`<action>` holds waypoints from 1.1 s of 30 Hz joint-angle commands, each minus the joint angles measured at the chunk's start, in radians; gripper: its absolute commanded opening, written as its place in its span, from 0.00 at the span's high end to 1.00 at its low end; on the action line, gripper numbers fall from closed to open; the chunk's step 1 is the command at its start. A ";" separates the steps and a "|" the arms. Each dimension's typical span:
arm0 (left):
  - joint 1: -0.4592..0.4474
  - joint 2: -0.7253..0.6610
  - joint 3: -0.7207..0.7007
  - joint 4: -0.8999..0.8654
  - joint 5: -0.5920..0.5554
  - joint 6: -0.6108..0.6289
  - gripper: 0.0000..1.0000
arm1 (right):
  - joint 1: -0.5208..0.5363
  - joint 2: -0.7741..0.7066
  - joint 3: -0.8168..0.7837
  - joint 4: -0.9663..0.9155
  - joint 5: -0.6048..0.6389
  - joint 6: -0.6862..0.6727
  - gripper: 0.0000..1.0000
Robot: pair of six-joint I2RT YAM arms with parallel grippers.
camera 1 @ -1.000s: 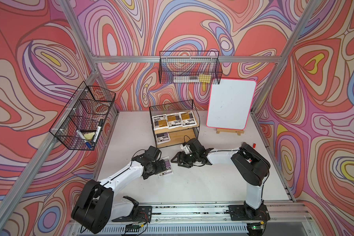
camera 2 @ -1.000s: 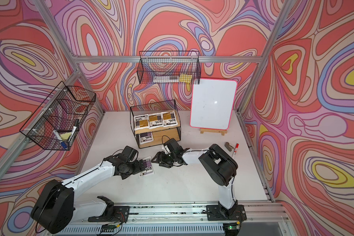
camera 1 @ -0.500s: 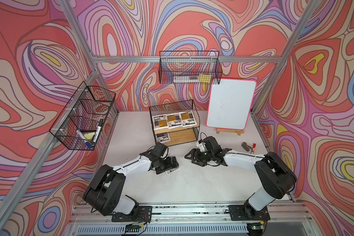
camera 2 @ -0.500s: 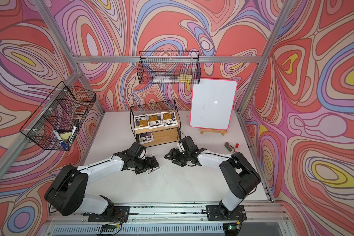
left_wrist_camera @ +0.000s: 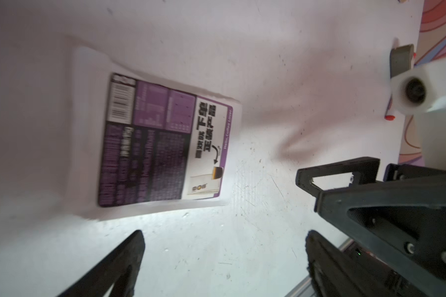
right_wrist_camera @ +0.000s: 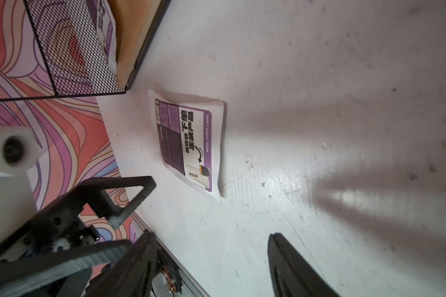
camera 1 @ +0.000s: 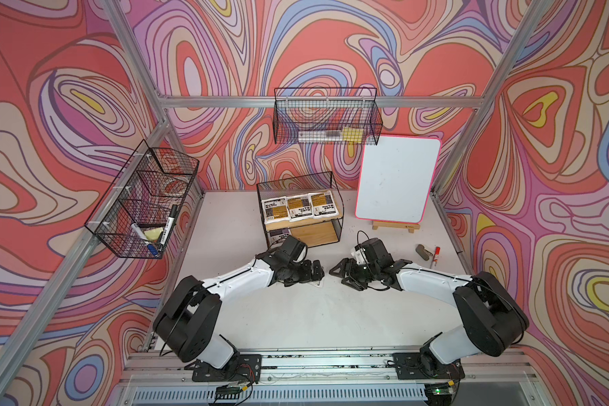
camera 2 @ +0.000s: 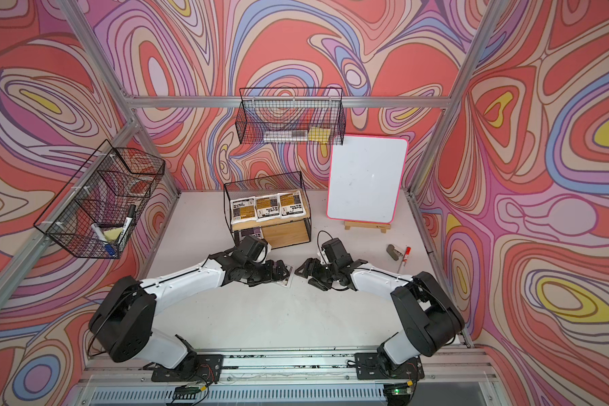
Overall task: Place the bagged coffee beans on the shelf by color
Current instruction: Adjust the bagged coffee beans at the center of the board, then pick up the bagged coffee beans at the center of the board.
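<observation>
Left wrist view: my left claw [left_wrist_camera: 224, 234] gapes wide and empty, with a purple pouch [left_wrist_camera: 165, 144] flat on the surface [left_wrist_camera: 268, 64] mid-frame. My right claw [right_wrist_camera: 211, 234] stands wide and empty too. In both top views the shelf [camera 1: 313, 230] sits just above centre, three orange pouches [camera 1: 299, 208] on its top board.

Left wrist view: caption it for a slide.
Purple pouch flat on the table, just ahead of the open left fingers.
</observation>
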 commanded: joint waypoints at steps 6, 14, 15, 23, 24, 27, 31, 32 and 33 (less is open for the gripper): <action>0.004 -0.083 -0.011 -0.165 -0.430 0.086 0.01 | 0.030 0.011 -0.029 0.115 -0.012 0.046 0.30; 0.005 0.016 -0.022 -0.067 -0.473 0.115 0.01 | 0.051 0.084 -0.078 0.321 -0.007 0.127 0.30; 0.005 0.030 -0.018 -0.058 -0.474 0.119 0.01 | 0.054 0.094 -0.081 0.340 -0.008 0.135 0.30; 0.020 0.104 -0.015 -0.027 -0.496 0.127 0.01 | 0.076 0.159 -0.084 0.420 -0.030 0.169 0.30; 0.024 0.111 -0.020 -0.025 -0.495 0.125 0.01 | 0.079 0.163 -0.083 0.422 -0.030 0.171 0.30; 0.030 0.123 -0.035 -0.019 -0.496 0.119 0.01 | 0.087 0.173 -0.083 0.427 -0.027 0.174 0.30; 0.035 0.144 -0.052 -0.014 -0.490 0.114 0.01 | 0.090 0.197 -0.086 0.450 -0.025 0.187 0.30; 0.035 0.150 -0.055 -0.011 -0.487 0.113 0.01 | 0.090 0.204 -0.089 0.460 -0.025 0.193 0.30; 0.035 0.154 -0.061 -0.007 -0.484 0.112 0.01 | 0.090 0.213 -0.090 0.470 -0.024 0.198 0.30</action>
